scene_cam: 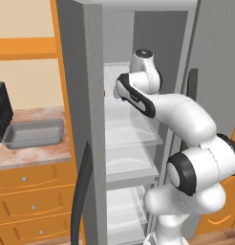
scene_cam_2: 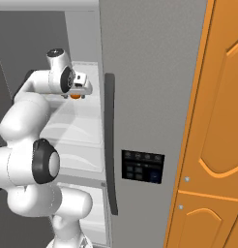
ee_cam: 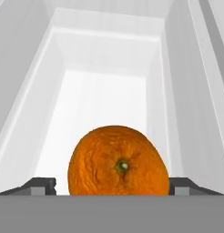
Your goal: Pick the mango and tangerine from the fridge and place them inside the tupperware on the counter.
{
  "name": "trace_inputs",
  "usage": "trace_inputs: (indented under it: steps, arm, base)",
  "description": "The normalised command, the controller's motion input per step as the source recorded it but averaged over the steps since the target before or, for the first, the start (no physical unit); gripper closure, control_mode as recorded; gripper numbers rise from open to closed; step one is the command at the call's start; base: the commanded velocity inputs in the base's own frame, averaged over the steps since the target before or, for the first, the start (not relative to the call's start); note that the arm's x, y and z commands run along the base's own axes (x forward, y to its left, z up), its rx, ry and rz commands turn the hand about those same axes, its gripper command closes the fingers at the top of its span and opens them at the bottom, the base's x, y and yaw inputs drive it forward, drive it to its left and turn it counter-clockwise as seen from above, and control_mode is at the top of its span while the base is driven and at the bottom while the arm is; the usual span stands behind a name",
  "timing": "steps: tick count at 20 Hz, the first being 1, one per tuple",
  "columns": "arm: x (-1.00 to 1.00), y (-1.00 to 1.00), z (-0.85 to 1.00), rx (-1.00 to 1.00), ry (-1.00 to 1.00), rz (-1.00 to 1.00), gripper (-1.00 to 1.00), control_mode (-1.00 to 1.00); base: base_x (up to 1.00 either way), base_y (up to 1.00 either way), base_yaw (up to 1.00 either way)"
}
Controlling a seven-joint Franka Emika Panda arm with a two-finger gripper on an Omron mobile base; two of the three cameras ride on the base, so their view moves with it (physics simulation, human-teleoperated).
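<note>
The tangerine [ee_cam: 118, 161], a bright orange ball, lies on a white shelf inside the fridge [scene_cam: 90, 72]. My gripper [ee_cam: 112, 185] is open and straddles it, one fingertip [ee_cam: 41, 184] on each side, the right one almost touching. From the right base view the tangerine [scene_cam_2: 75, 96] peeks out just under my gripper [scene_cam_2: 78, 91]. A small red sliver [scene_cam: 104, 94] shows at the fridge wall's edge; I cannot tell whether it is the mango. The grey tupperware [scene_cam: 33, 134] sits on the counter [scene_cam: 33, 157] to the left.
A black microwave [scene_cam: 1, 112] stands at the counter's left edge beside the tupperware. The open fridge door with its dark curved handle [scene_cam: 81, 191] hangs between the counter and the shelves. Orange cabinets [scene_cam_2: 213, 121] stand to the right of the fridge.
</note>
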Motion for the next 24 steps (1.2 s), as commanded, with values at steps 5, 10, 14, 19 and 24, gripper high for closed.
trace_inputs:
  steps: [5,10,14,19,24]
  arm:
    - [0.00,0.00,-0.08,0.00,0.00,0.00,1.00,-1.00]
    - [-0.32,-0.04,0.03,0.00,-0.09,-0.12,1.00,-1.00]
    - [-0.96,-0.24,0.29,0.00,-0.14,-0.35,1.00,-1.00]
    - [-1.00,-0.26,0.54,0.00,-0.01,-0.21,1.00,-1.00]
    - [-0.98,-0.22,0.72,0.00,0.00,0.00,1.00,-1.00]
  base:
    - [0.00,0.00,0.00]
    - [0.00,0.00,0.00]
    - [0.00,0.00,0.00]
    - [0.00,0.00,0.00]
    - [0.00,0.00,0.00]
